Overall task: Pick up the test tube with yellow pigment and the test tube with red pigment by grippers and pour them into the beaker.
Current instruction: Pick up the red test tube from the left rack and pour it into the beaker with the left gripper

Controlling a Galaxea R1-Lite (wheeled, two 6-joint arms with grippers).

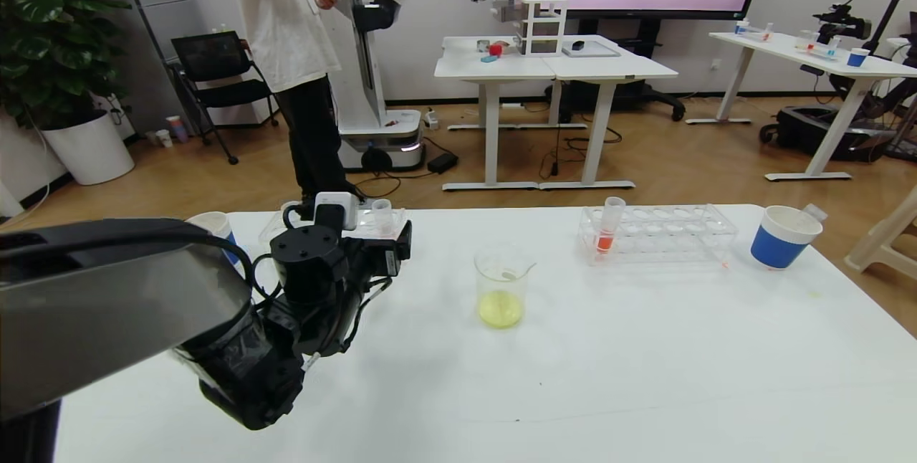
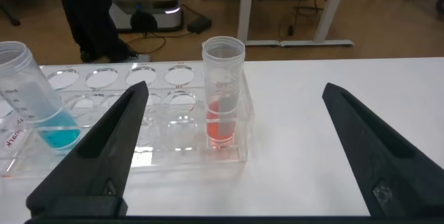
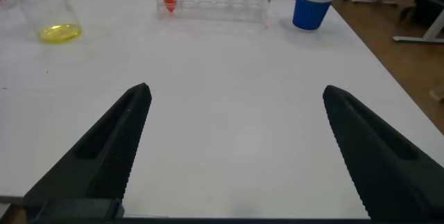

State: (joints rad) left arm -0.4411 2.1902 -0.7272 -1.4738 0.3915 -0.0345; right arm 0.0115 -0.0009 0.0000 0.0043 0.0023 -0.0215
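Observation:
The test tube with red pigment (image 2: pixel 223 99) stands upright in the end hole of a clear rack (image 2: pixel 139 113) at the table's far left, with pale salmon-red liquid at its bottom; it also shows in the head view (image 1: pixel 382 216). My left gripper (image 2: pixel 234 89) is open and empty, its fingers spread wide on either side of this tube and short of it; in the head view it (image 1: pixel 390 237) is just in front of the rack. The beaker (image 1: pixel 501 287) stands mid-table with yellow liquid in it. The test tube with yellow pigment is out of view. My right gripper (image 3: pixel 236 91) is open and empty over bare table near the front right.
A blue-liquid tube (image 2: pixel 35 102) leans in the left rack. A second rack (image 1: pixel 655 234) at the far right holds a brighter orange-red tube (image 1: pixel 609 228). Blue-and-white cups stand at the far right (image 1: pixel 784 237) and far left (image 1: pixel 215 225). A person stands behind the table.

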